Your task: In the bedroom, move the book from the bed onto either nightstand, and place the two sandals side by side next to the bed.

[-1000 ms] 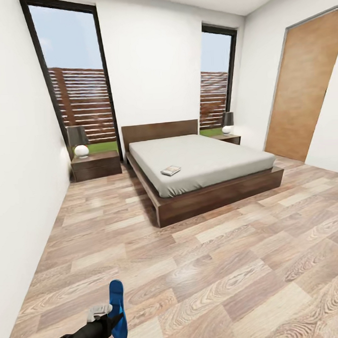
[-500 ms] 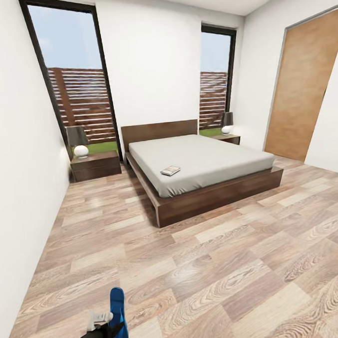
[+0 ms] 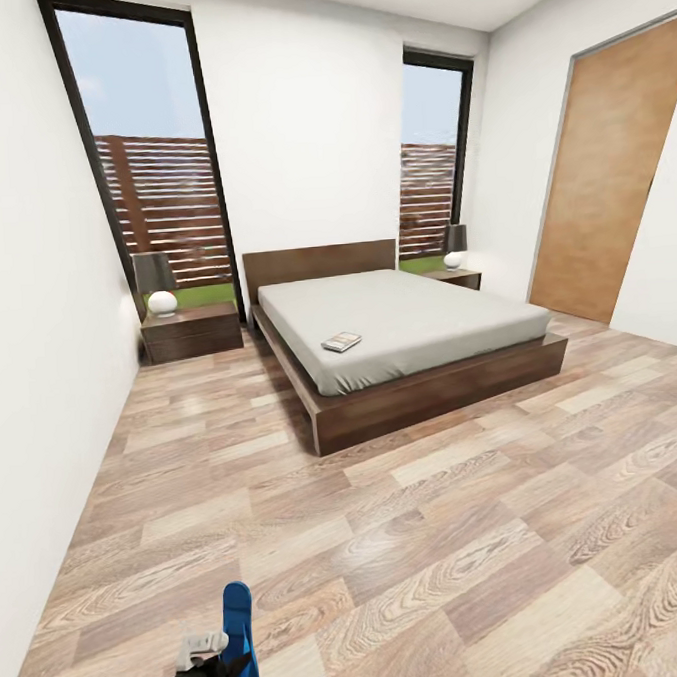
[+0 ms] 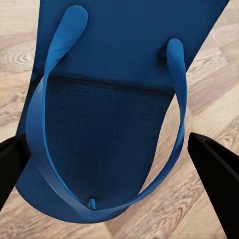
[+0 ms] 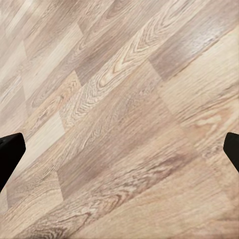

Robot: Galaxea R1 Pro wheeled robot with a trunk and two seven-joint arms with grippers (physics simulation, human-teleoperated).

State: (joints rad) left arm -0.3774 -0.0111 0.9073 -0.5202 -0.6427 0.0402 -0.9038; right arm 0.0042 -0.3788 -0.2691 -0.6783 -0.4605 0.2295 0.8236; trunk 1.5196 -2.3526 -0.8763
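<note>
Your left hand point(image 3: 220, 654) grips one blue sandal point(image 3: 239, 640) above the floor point(image 3: 441, 533); right hand point(image 5: 119, 149) spread wide. Book point(image 3: 342, 341) lies on the bed point(image 3: 407, 319).

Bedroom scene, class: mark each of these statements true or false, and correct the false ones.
1. The book lies on the bed. True.
2. The left end effector holds a blue sandal. True: its strap side faces the left wrist camera.
3. The book rests on the nightstand. False: that nightstand carries a lamp, and the book is on the mattress.
4. The right end effector grips the second sandal. False: its fingers are spread wide over bare floor, with nothing between them.
5. The door is to the right of the bed in the head view. True.
</note>
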